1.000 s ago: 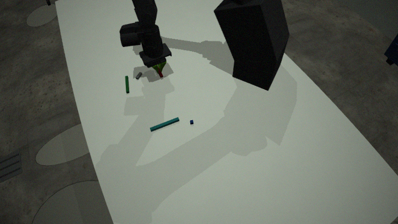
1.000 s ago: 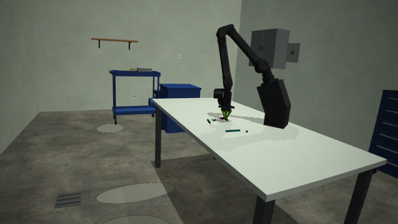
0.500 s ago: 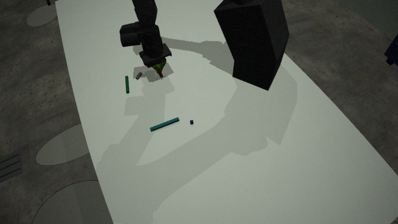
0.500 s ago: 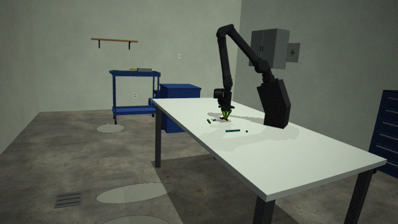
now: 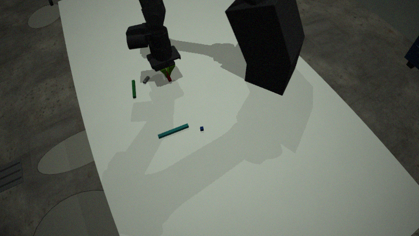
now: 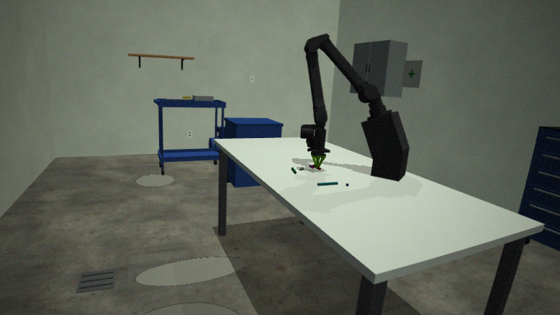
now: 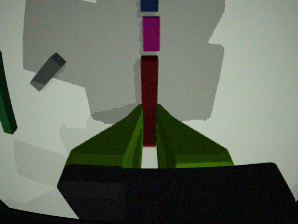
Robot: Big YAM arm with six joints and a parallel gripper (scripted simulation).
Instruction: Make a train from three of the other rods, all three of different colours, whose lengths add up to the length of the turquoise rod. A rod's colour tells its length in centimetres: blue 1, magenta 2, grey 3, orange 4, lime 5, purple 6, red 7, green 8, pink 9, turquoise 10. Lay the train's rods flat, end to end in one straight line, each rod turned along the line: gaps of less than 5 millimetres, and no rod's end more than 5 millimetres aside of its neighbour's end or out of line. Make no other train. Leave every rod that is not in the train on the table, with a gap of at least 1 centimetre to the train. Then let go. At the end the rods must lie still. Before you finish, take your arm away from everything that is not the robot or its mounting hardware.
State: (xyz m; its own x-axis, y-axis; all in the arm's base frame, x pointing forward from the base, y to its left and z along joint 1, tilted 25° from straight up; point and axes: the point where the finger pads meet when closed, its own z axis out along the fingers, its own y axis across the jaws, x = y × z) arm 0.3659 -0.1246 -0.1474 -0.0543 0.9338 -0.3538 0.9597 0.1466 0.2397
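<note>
Far left on the smooth, matte white table top (image 5: 263, 181): a green rod (image 5: 133, 88), a slim square-section bar lying flat, seen again at the left edge of the wrist view (image 7: 5, 103). Just right of it, apart, a short grey rod (image 5: 146, 79), blocky and tilted aslant (image 7: 48, 71). Next along, under the dark, boxy wrist housing, the gripper (image 5: 168, 73) with wedge-shaped lime-green fingers, narrowed and clamped on the near end of a red rod (image 7: 149, 99), a plain flat-faced bar running straight ahead between them. In the wrist view, beyond the red rod's far end and in one line with it: a short magenta rod (image 7: 150, 34), separated by a thin gap, then a small cube-like blue rod (image 7: 149, 2), again with a small gap. Whether the red rod touches the table: cannot tell. Nearer the camera in the top view, well apart from that line, the long turquoise rod (image 5: 173, 130) lying flat at a slant, and right of it a second tiny blue cube (image 5: 201, 128). Farthest right, the arm's black, slab-sided base block (image 5: 266, 41), casting broad angular shadows across the table.
</note>
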